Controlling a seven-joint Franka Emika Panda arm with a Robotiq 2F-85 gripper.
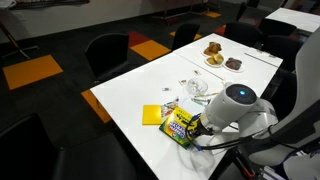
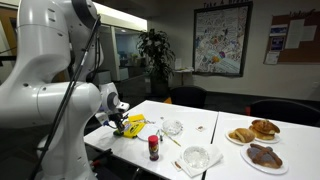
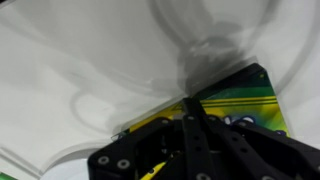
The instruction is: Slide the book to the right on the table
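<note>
On the white table (image 1: 150, 85) lies a thin green-yellow printed book (image 1: 178, 128)

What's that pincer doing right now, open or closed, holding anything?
Pincer: looks closed, fingers together, tips down on the edge of the green book, not clamped around it.

Black chairs (image 1: 108, 52), orange-patched carpet (image 1: 32, 70)
</note>
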